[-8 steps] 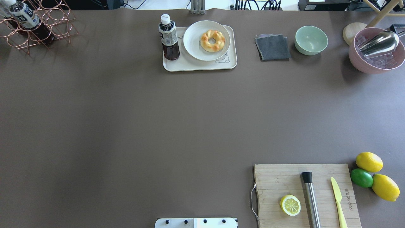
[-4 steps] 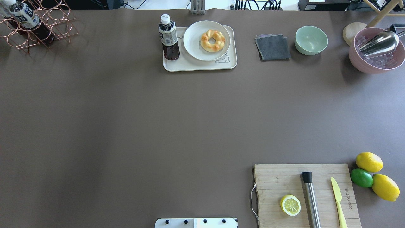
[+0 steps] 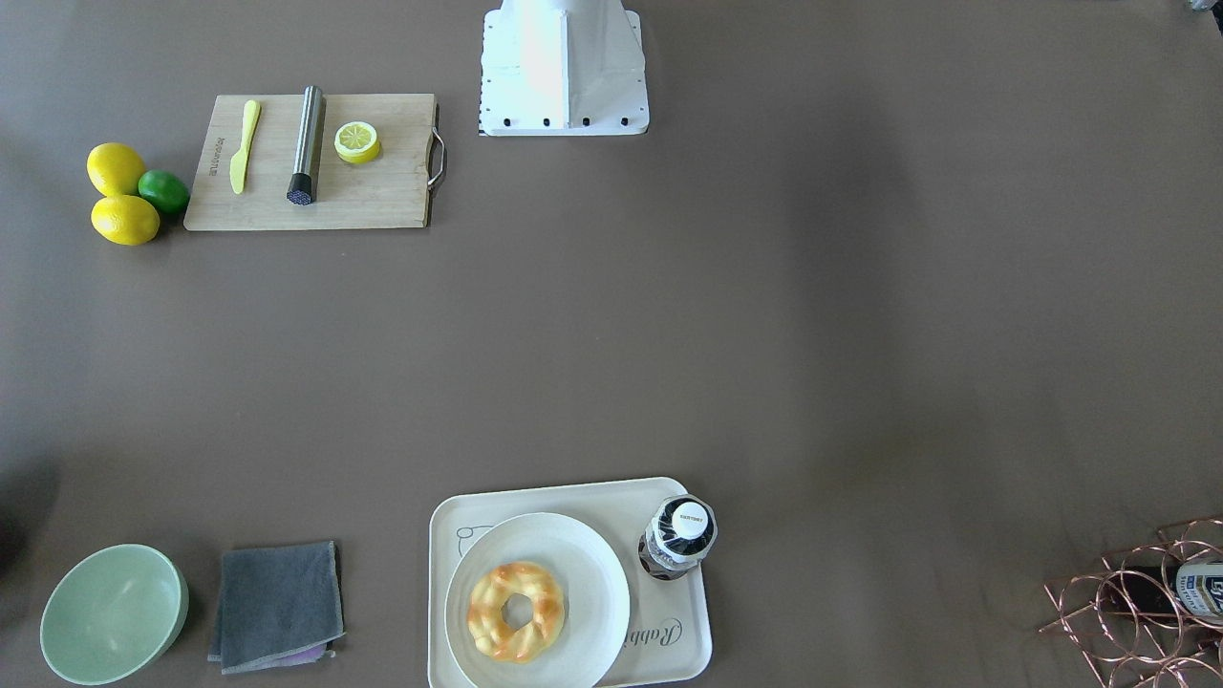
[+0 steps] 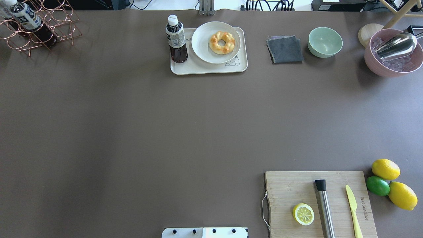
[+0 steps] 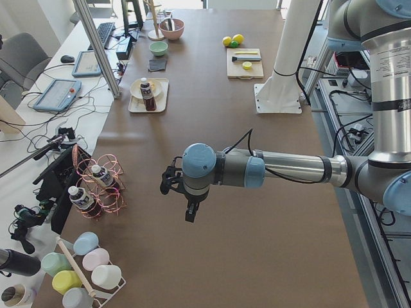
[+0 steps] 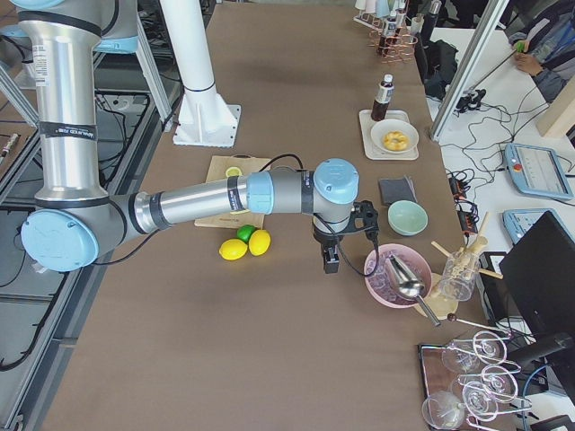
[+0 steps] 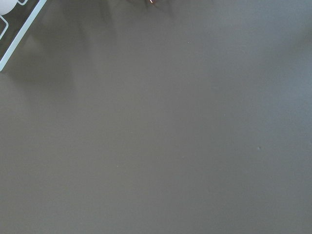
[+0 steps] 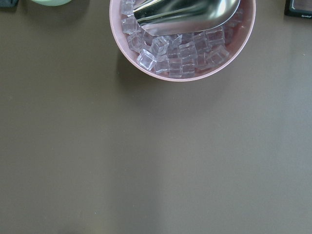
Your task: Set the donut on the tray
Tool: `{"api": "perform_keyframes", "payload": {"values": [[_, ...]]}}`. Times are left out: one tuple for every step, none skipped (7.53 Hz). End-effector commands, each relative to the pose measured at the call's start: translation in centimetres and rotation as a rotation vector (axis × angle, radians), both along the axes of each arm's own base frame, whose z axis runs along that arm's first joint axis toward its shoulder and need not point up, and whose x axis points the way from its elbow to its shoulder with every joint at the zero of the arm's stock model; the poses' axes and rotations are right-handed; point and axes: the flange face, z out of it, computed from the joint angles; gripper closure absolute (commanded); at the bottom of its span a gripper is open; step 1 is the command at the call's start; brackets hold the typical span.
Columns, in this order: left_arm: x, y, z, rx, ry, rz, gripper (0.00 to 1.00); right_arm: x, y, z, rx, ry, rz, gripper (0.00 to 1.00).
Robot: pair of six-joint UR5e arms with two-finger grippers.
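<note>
Nothing on the table [image 4: 132,132] is seen to have moved since the earlier overhead frames; every object lies where it lay.

Both arms are stretched level over the table ends and are caught only by the side cameras. The left arm [image 5: 289,170] is extended near the copper wire rack [image 5: 103,186], and its claw [image 5: 190,215] is pointed down over bare brown surface. The right arm [image 6: 207,202] is extended near the pink bowl [image 6: 382,283], with its claw [image 6: 329,260] pointed down just beside that bowl. How far either claw is spread cannot be told from these views, and whether anything is gripped cannot be told either.

The tray [image 4: 198,69] is set at the far edge of the table. A round white plate [image 4: 203,49] is carried on it, and a dark bottle [image 4: 175,39] is stood upright on its left end. The donut [image 4: 214,42] is laid flat on the plate, so it is borne by the plate within the tray's rim and not by the tray's own floor.

Ice cubes [image 8: 180,58] and a steel scoop [image 8: 185,14] are held in the pink bowl. A lemon half [image 4: 303,214] is laid on the wooden cutting board [image 4: 287,188].
</note>
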Motion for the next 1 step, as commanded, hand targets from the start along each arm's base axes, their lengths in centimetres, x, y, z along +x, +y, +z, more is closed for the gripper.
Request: {"api": "perform_keyframes", "payload": {"values": [[0.0, 0.08, 0.57, -0.016, -0.002, -0.003, 0.02, 0.57, 0.13, -0.3, 0.006, -0.006, 0.012, 0.0]]}}
